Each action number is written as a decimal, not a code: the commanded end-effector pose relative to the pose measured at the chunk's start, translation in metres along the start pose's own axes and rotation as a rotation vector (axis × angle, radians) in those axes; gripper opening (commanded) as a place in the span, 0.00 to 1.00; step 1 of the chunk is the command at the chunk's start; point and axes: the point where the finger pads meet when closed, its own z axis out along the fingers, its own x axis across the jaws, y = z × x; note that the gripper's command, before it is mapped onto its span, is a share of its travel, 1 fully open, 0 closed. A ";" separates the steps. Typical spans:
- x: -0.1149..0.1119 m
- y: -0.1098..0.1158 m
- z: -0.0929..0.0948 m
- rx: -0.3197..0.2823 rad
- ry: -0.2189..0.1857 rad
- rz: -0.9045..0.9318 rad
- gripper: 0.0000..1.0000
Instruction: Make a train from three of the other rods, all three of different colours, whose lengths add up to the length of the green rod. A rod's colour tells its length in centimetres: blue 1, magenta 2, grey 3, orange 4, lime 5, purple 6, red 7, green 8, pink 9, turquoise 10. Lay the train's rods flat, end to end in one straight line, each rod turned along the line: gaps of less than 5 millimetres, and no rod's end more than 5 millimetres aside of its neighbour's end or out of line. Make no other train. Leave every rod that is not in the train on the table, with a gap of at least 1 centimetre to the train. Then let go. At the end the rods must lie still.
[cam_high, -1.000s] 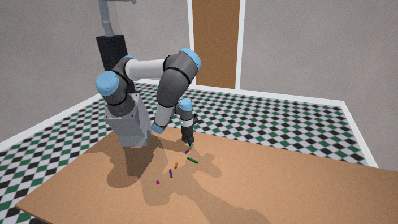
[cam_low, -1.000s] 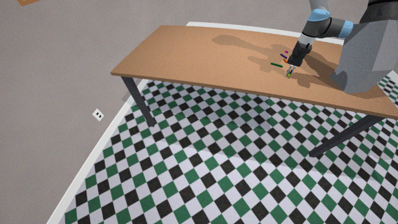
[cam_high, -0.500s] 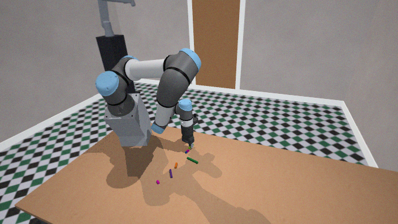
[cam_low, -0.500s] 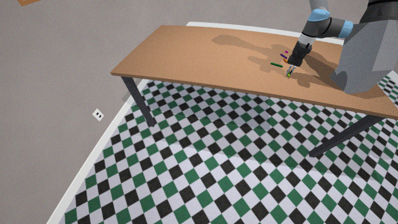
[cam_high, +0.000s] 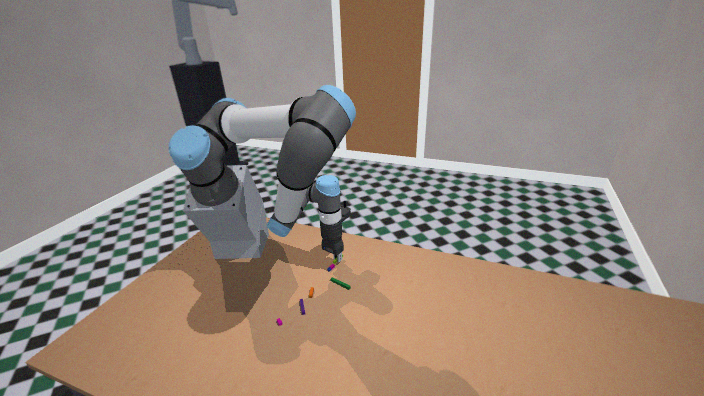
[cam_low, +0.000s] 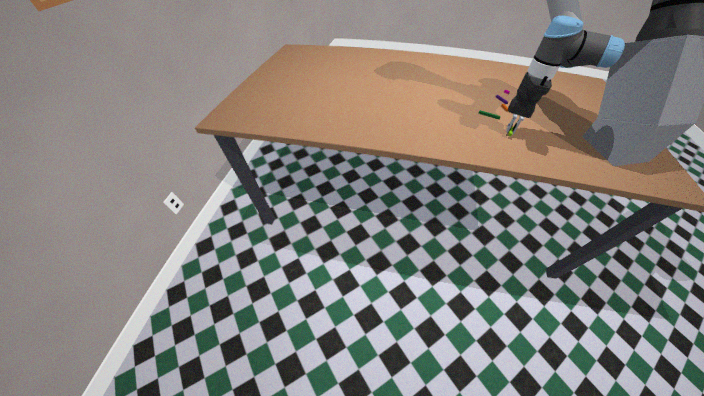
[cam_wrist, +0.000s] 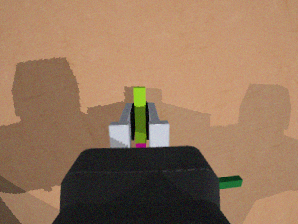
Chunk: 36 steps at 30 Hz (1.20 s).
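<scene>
My gripper (cam_high: 338, 258) (cam_low: 512, 129) (cam_wrist: 140, 114) is shut on the lime rod (cam_high: 335, 261) (cam_low: 510, 133) (cam_wrist: 139, 96), low at the table. The lime rod lies in line with a magenta rod (cam_high: 332, 267) (cam_wrist: 141, 146), close to its end; whether they touch, or the lime rod rests on the table, I cannot tell. A blue rod (cam_high: 329, 269) is at the magenta rod's other end. The green rod (cam_high: 340, 283) (cam_low: 489, 115) (cam_wrist: 230, 182) lies apart, nearer the top camera. The gripper's body hides part of the row in the wrist view.
An orange rod (cam_high: 311, 292) (cam_low: 504, 107), a purple rod (cam_high: 302, 306) (cam_low: 501, 99) and a second magenta rod (cam_high: 279, 322) (cam_low: 507, 92) lie separately on the table (cam_high: 500, 320) (cam_low: 325, 95), away from the row. Arm shadows cross the table.
</scene>
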 end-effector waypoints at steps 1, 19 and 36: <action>0.000 0.000 0.000 0.000 0.001 0.000 0.24; 0.000 0.000 0.001 0.000 0.001 0.000 0.24; 0.000 0.000 0.011 0.000 0.001 0.000 0.24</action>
